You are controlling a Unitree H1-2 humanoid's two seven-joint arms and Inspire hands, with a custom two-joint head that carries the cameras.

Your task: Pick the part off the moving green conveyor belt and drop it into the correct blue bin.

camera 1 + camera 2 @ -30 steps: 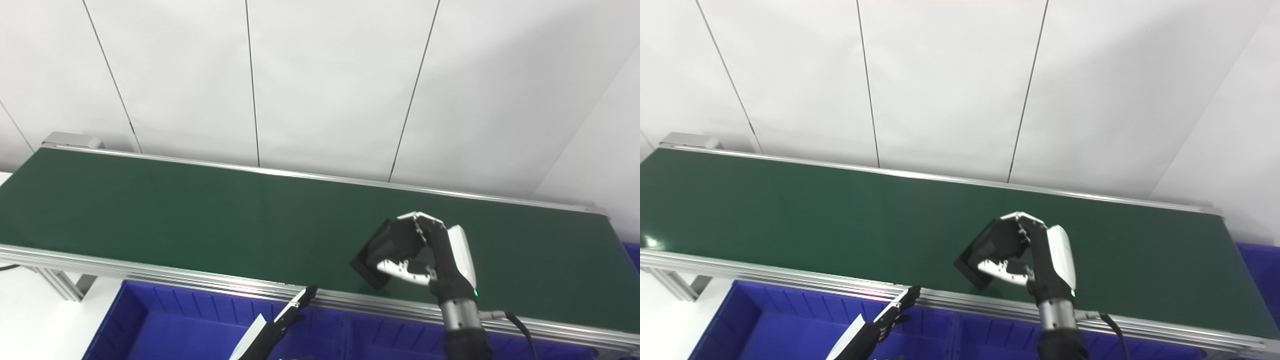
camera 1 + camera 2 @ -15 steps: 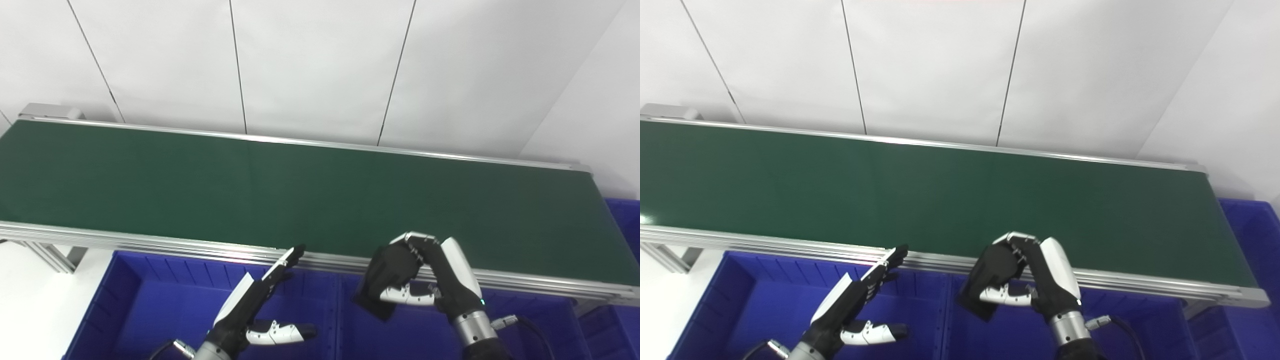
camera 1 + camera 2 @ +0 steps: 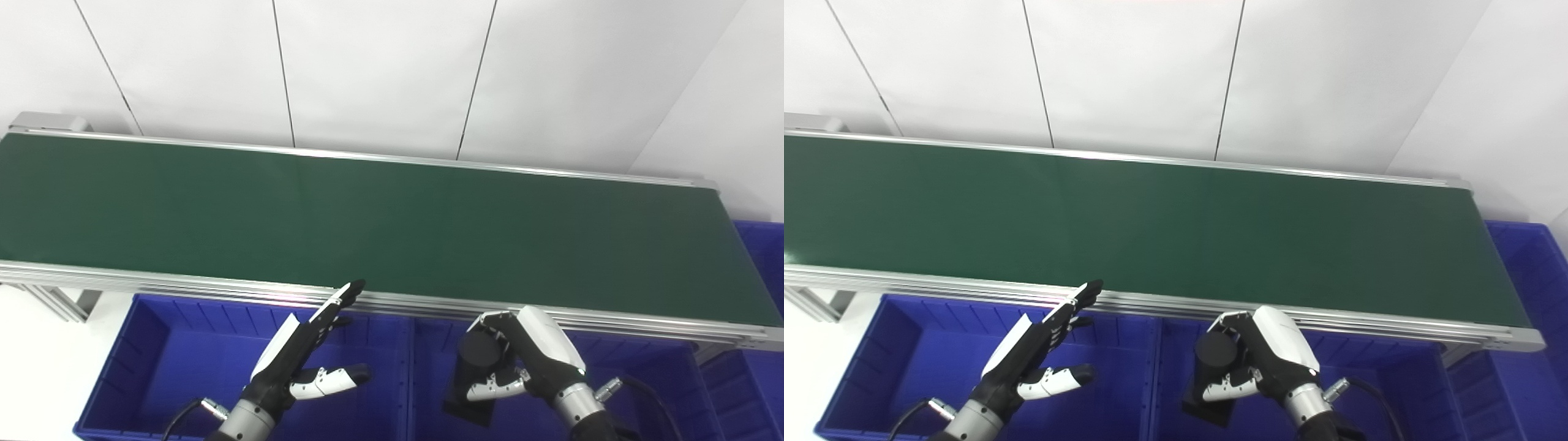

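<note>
A bulky black part with a round body and a rectangular plate [image 3: 474, 383] is being pinched by the right hand [image 3: 520, 361] over a blue plastic bin [image 3: 643, 392]. The left hand [image 3: 306, 355] is being held spread above the neighbouring blue bin [image 3: 159, 343]. The long green conveyor belt [image 3: 367, 214] is being backed by a white panelled wall [image 3: 380, 67].

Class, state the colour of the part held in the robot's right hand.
Black; the part shows best in the left eye view.

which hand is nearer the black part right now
Right. The right hand is shut on the black part, holding it over the middle blue bin. The left hand is open, off to the part's left over the neighbouring bin.
</note>
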